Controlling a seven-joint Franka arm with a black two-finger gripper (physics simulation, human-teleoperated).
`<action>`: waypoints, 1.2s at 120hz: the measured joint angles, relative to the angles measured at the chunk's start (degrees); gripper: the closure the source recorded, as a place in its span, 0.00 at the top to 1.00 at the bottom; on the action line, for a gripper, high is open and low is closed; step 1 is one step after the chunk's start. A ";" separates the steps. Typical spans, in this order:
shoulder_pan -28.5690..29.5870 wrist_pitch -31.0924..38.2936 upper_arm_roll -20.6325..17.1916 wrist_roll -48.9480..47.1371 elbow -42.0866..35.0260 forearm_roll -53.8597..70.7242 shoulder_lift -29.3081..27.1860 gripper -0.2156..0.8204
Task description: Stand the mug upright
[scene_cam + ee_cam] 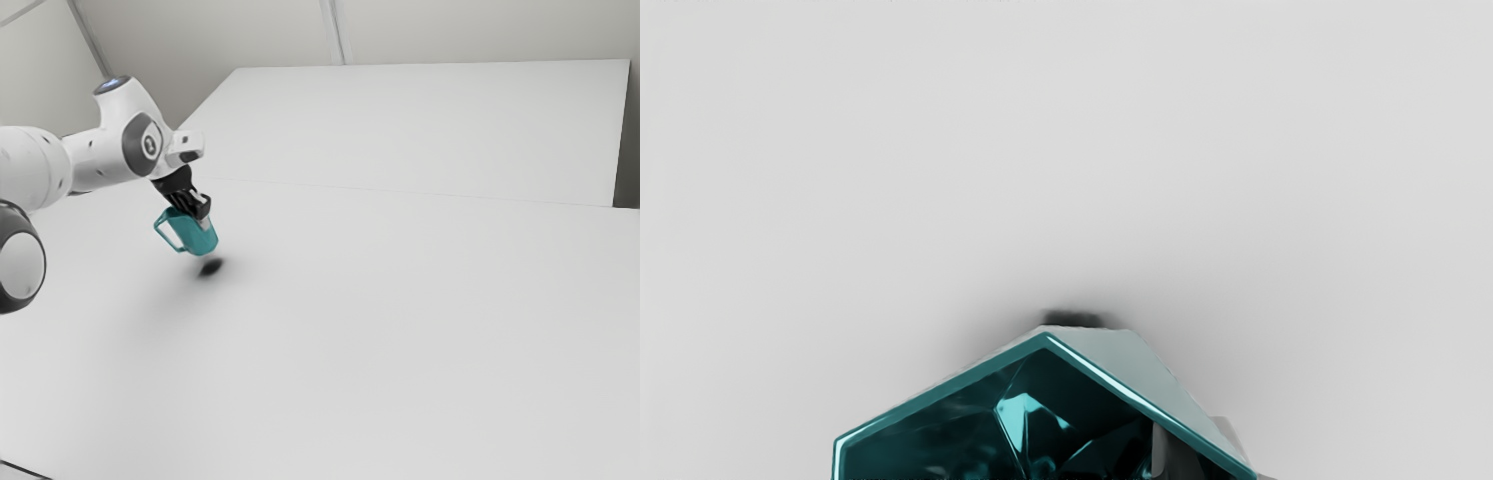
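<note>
While the mug (193,237) hangs tilted | hand (202,214) nearly closed, pinching its wall

We see 1 glossy teal mug (199,239) with an angular rim, a dark, faceted inside and 1 handle pointing towards the exterior view's left. It hangs tilted above the tabletop (380,330), its wall pinched near the rim by our gripper (204,216).

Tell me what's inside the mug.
Inside the mug are glossy, faceted teal walls with bright reflections, and one of my fingers reaches in past the rim. Whatever lies behind that finger is covered, so I can't tell.
</note>
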 joint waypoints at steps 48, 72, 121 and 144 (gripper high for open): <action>0.29 8.74 -2.74 -12.47 -4.23 7.66 -0.40 0.03; 0.23 10.40 -2.78 -16.63 -4.25 8.23 1.04 0.03; 0.24 12.58 -2.82 -21.80 -4.21 8.33 3.16 0.06; 0.34 12.84 -2.85 -22.65 -4.20 7.97 3.41 0.33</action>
